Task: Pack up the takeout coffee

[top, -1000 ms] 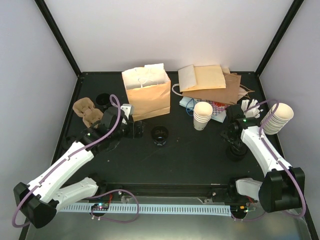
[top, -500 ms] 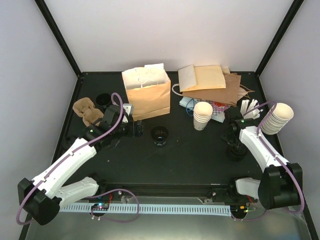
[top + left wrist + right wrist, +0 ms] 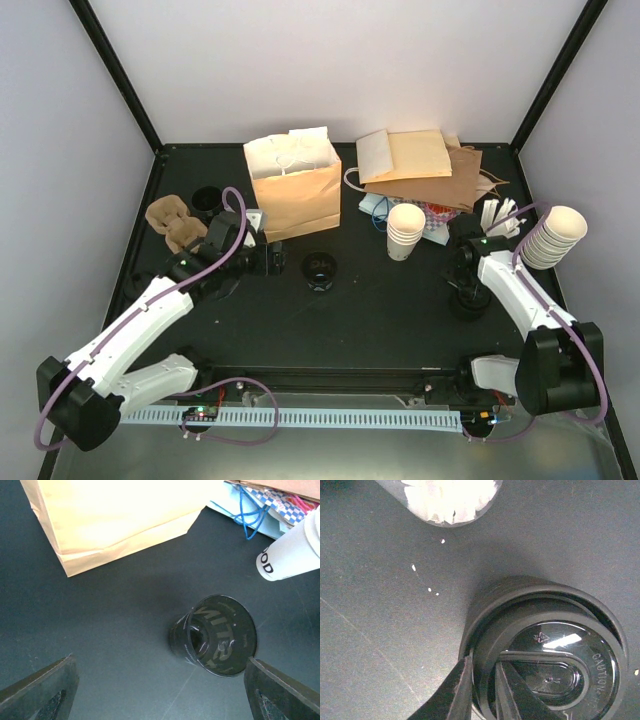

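The black table [image 3: 380, 320] carries the brown paper bag [image 3: 295, 195], upright at rear centre. Near it the left gripper [image 3: 272, 261] hangs with jaws wide. At right, the right gripper [image 3: 484, 662] nips the rim of the black lid [image 3: 550, 675], jaws narrow; what lies beneath we cannot tell.

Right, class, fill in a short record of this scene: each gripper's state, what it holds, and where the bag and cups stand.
left gripper: open, empty, beside a black container
right gripper: pinched on the rim of a black lid
paper bag: upright, at the rear
cream cup stack: right of the bag, in no gripper
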You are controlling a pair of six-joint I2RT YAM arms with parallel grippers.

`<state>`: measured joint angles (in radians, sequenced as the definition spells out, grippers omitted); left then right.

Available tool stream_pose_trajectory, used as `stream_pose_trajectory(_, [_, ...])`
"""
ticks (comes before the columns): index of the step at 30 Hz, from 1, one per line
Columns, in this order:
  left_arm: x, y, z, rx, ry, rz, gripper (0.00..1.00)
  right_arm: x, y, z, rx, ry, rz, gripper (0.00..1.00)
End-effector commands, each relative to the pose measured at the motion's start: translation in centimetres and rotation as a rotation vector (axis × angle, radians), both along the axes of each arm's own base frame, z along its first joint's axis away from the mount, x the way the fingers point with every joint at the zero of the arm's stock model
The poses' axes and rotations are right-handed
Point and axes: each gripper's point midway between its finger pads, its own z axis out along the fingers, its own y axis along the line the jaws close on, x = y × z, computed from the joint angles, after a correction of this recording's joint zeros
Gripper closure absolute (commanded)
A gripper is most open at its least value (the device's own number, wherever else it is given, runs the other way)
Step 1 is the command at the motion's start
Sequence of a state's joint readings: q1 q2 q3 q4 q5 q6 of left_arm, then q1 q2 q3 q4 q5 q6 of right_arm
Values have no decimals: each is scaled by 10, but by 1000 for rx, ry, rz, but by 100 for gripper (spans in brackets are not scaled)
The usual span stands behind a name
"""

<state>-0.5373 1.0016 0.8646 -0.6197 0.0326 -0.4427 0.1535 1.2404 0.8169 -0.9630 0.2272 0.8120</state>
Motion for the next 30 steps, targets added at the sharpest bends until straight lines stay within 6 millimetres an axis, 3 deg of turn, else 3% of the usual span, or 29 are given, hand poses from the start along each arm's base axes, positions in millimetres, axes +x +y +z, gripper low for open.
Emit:
stream_pose_trajectory(1, [2, 0, 4, -8, -19, -17, 7, 2, -5, 4, -21, -1, -17, 84])
stream_pose_trajectory(5, [2, 1, 4, -6, -20, -14, 7, 3, -7, 13, -34, -14, -19, 91])
stream_pose_trajectory(12, [-1, 1, 1, -6, -2, -22, 7, 2, -12, 43, -57, -60, -14, 90])
stream_pose_trajectory(20, [-6, -3, -2, -24, 18, -45, 7, 4, -7, 62, -33, -91, 20, 92])
stream_pose_trajectory(25, [-6, -6, -10, -29, 34, -58, 7, 15, 14, 91, -19, -163, 132, 94])
stream_pose_trajectory(30, [-5, -6, -24, -18, 57, -69, 7, 23, 59, 125, -18, -237, 280, 94])
